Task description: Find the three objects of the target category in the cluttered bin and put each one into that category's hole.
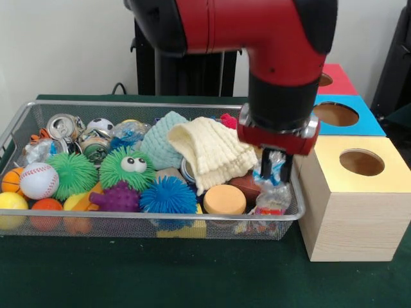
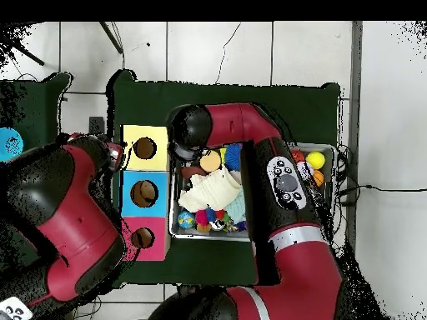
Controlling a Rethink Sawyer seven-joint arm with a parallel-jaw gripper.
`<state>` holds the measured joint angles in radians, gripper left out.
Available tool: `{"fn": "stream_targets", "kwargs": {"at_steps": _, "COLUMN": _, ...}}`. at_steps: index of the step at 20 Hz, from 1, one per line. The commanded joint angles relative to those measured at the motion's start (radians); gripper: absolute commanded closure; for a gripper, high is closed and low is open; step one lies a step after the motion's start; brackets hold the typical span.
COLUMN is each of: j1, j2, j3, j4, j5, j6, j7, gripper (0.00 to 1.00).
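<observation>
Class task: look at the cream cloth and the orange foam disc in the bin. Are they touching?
Touching. In the front view the cream cloth ends above the orange foam disc, with its lower edge resting against the disc's top.

A Sawyer robot arm [image 1: 257, 25] with glossy red, rounded shells joined by black bands at the joints. Its last segment is a thick black cylinder ending in a red collar with a silver metal rim. Below hangs a small black gripper [image 1: 275, 168]. From above, 1 red link carries a white oval panel [image 2: 286, 179] with black markings.
</observation>
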<state>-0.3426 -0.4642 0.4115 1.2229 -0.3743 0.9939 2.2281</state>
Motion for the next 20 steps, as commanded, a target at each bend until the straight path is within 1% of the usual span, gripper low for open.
{"fn": "stream_targets", "kwargs": {"at_steps": 1, "j1": -0.038, "j2": -0.149, "j3": 0.112, "j4": 0.004, "j5": 0.053, "j6": 0.162, "j7": -0.281, "gripper": 1.00}}
{"fn": "stream_targets", "kwargs": {"at_steps": 5, "j1": -0.041, "j2": -0.166, "j3": 0.119, "j4": -0.009, "j5": 0.057, "j6": 0.204, "j7": -0.281, "gripper": 1.00}}
{"fn": "stream_targets", "kwargs": {"at_steps": 11, "j1": -0.062, "j2": -0.157, "j3": 0.138, "j4": 0.015, "j5": 0.054, "j6": 0.168, "j7": -0.280, "gripper": 1.00}}
{"fn": "stream_targets", "kwargs": {"at_steps": 14, "j1": -0.070, "j2": -0.161, "j3": 0.141, "j4": 0.021, "j5": 0.054, "j6": 0.175, "j7": -0.280, "gripper": 1.00}}
{"fn": "stream_targets", "kwargs": {"at_steps": 16, "j1": -0.080, "j2": -0.179, "j3": 0.138, "j4": 0.056, "j5": 0.060, "j6": 0.166, "j7": -0.267, "gripper": 1.00}}
{"fn": "stream_targets", "kwargs": {"at_steps": 20, "j1": -0.100, "j2": -0.277, "j3": 0.124, "j4": 0.210, "j5": 0.073, "j6": 0.104, "j7": -0.216, "gripper": 1.00}}
